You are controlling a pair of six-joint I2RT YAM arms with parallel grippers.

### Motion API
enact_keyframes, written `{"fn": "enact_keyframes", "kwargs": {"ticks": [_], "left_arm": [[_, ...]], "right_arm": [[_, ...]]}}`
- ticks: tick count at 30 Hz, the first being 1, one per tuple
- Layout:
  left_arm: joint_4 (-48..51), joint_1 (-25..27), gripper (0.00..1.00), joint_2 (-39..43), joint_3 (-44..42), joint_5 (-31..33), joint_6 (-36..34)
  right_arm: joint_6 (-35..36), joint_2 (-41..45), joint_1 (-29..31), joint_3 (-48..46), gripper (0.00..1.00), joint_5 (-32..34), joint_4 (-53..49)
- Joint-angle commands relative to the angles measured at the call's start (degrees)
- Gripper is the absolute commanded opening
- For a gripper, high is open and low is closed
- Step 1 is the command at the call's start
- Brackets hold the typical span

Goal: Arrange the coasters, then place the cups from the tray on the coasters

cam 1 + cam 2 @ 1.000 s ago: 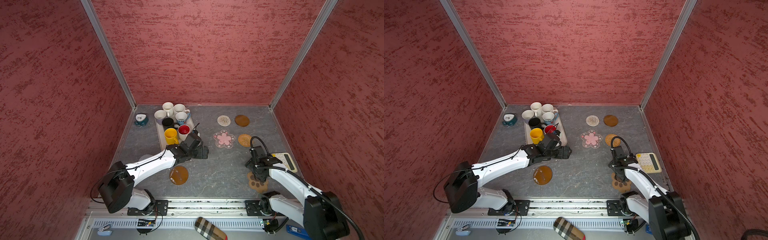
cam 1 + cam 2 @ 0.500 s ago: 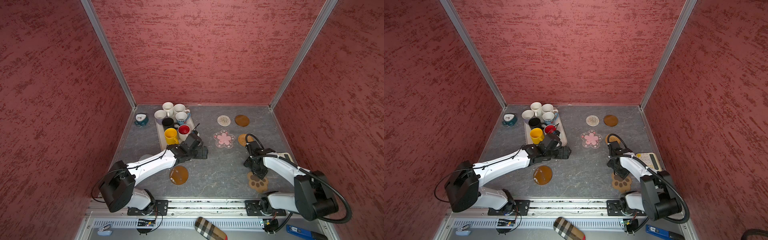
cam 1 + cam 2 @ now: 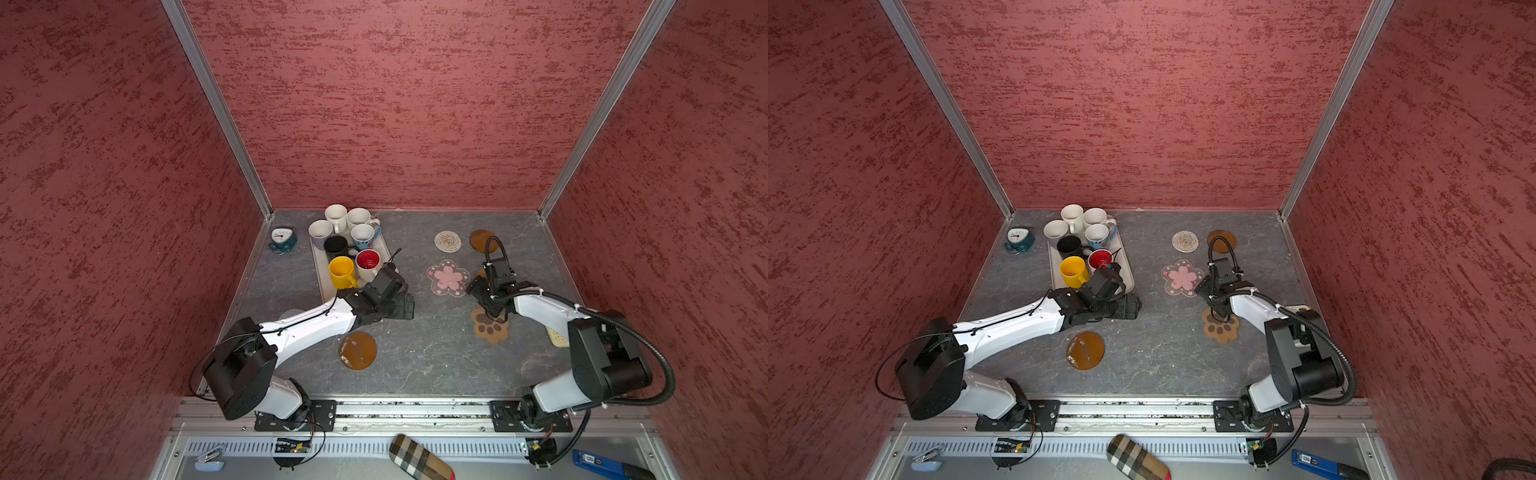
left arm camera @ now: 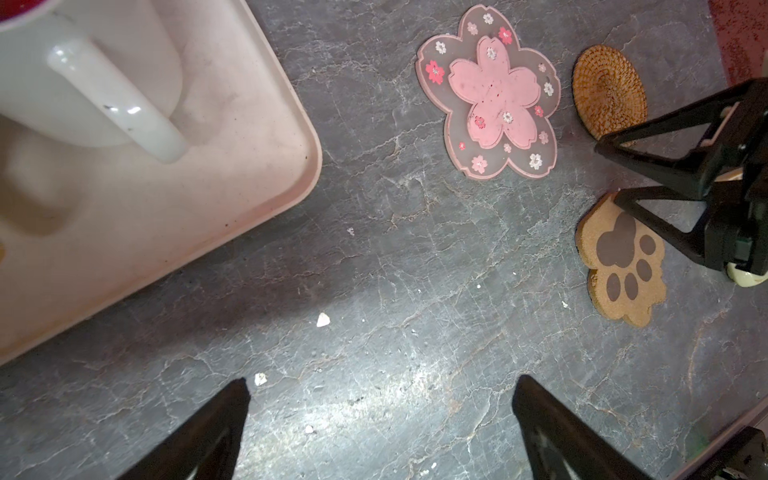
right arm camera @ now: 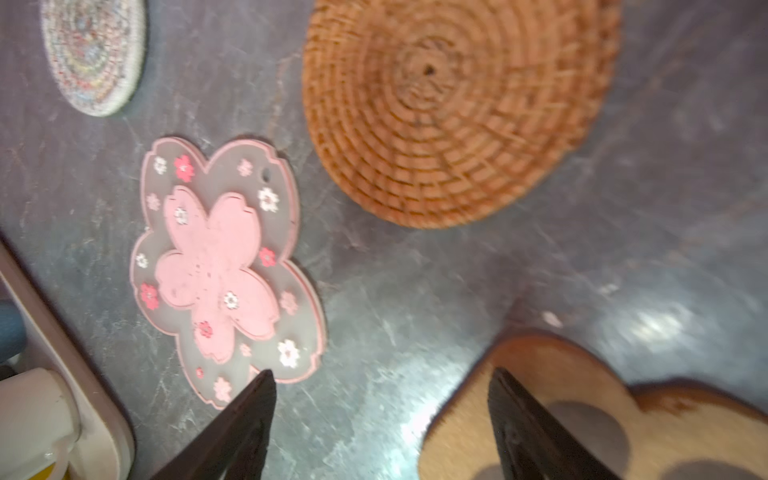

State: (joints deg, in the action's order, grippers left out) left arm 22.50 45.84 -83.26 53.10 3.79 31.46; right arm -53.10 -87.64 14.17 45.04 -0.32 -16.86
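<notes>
The beige tray (image 3: 320,276) at the back left holds the cups: yellow (image 3: 341,271), white with red inside (image 3: 368,262), black (image 3: 336,245), blue (image 3: 365,236) and white ones (image 3: 336,216). The coasters lie on the grey floor: pink flower (image 3: 447,277), cream spiral (image 3: 447,241), a brown disc (image 3: 482,241), another brown disc (image 3: 358,350), paw-print (image 3: 490,326) and tan rattan (image 5: 457,108). My left gripper (image 4: 380,386) is open over bare floor beside the tray's near corner. My right gripper (image 5: 381,374) is open between flower and paw-print, one finger over the paw-print's edge.
A teal alarm clock (image 3: 282,240) stands left of the tray by the wall. A calculator (image 3: 557,337) shows partly behind my right arm. Red walls close in three sides. A plaid case (image 3: 419,459) lies beyond the front rail.
My right gripper has swung back and left toward the flower coaster, and the paw-print coaster has slid the same way with it. My left arm has not moved.
</notes>
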Motion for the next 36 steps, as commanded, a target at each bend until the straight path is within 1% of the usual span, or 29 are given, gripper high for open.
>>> {"fn": "enact_keyframes", "kwargs": {"ticks": [1,7,9,12,15,18,19,23,30,36], "left_arm": [[0.9,-0.4,1.0,-0.6,1.7,1.0,-0.5],[1.8,-0.5,1.0,0.2,1.8,1.4,-0.5],[2.0,-0.4,1.0,0.2,1.8,1.5,-0.6],[2.1,-0.5,1.0,-0.1,1.9,1.5,-0.6],[2.1,-0.5,0.99,0.0,2.1,1.0,-0.5],[2.3,-0.4,0.99,0.1,2.2,0.9,-0.7],[2.4,-0.4,1.0,0.0,2.4,1.0,-0.8],[2.6,-0.4,1.0,0.5,2.1,1.5,-0.8],[3.1,-0.5,1.0,1.3,1.4,1.6,-0.6],[2.9,-0.5,1.0,2.3,0.2,2.0,-0.3]], "right_arm": [[1.9,-1.1,0.3,3.0,0.81,-1.0,2.8],[7.8,0.2,0.3,6.5,0.8,-0.8,-1.2],[9.3,1.6,0.3,6.2,0.78,-1.1,-3.0],[11.0,4.9,0.4,3.5,0.71,-1.6,-5.4],[13.1,9.1,0.6,0.4,0.6,-0.8,-8.7],[14.1,12.5,0.9,-2.5,0.37,0.5,-12.1],[14.1,13.4,1.0,-3.7,0.35,0.3,-12.8],[13.5,14.7,1.3,-7.4,0.36,0.1,-13.5],[13.0,11.9,1.7,-9.2,0.42,0.9,-12.0],[12.6,8.2,2.3,-8.8,0.45,7.8,-13.2]]}}
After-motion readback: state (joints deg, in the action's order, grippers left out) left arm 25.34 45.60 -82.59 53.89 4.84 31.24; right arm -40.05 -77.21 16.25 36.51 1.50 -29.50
